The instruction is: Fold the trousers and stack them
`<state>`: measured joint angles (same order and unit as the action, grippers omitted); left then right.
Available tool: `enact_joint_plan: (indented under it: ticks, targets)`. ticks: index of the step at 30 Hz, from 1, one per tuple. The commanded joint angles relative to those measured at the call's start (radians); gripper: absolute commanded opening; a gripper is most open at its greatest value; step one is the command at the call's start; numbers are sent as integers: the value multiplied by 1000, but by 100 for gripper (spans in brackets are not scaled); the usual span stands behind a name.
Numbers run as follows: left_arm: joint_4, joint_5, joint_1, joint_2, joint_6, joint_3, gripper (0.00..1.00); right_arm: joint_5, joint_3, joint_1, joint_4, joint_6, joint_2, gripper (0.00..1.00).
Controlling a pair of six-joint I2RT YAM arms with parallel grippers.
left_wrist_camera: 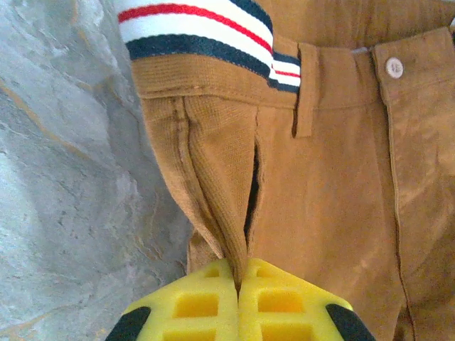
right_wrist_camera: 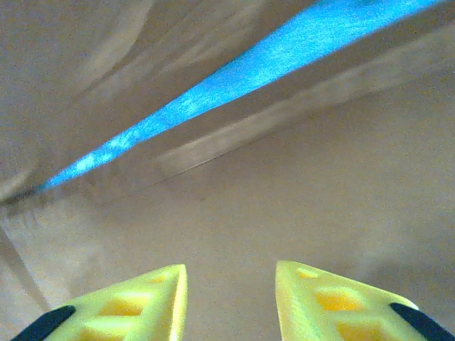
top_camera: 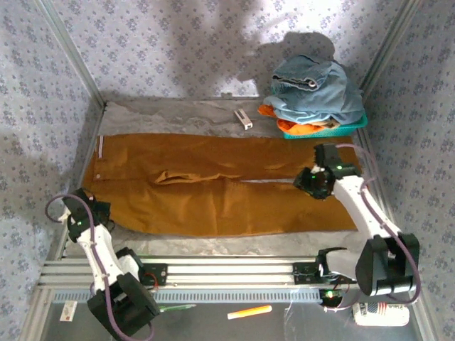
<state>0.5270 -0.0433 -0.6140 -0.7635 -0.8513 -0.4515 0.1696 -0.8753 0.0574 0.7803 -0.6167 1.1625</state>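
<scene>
- The trousers (top_camera: 220, 186) lie long across the desk (top_camera: 170, 112), waist left, legs right.
- Left pincer (left_wrist_camera: 238, 273) is clamped on the waist side.
- Right pincer (right_wrist_camera: 231, 277) is apart, over a leg.

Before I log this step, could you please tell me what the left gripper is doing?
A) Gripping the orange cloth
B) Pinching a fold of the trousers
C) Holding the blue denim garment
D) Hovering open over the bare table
B: in the left wrist view, the left gripper has its yellow fingers pressed together on a raised ridge of the trousers.
</scene>
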Motion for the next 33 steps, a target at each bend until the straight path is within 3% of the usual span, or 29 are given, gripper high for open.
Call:
enact_joint_plan:
  ticks: [1,5,10,24,28,33]
  targets:
    - [-24,-64,19,-20,-25,-18,0,39,68,-174,162,-79,-114,43]
    - [-38,-78,36,-27,-29,-22,0,46,156,-308,202,-134,-205,53]
    - [-45,-99,36,-36,-34,-32,0,-9,211,-334,197,-161,-181,56]
    - [-35,-119,36,-34,-46,-55,0,120,384,-323,-2,-230,79,46]
    - [-38,-117,36,-24,-49,-53,0,127,410,-318,-55,-251,104,30]
    - [-34,-124,37,-37,-42,-60,0,115,378,-320,-36,-228,80,0]
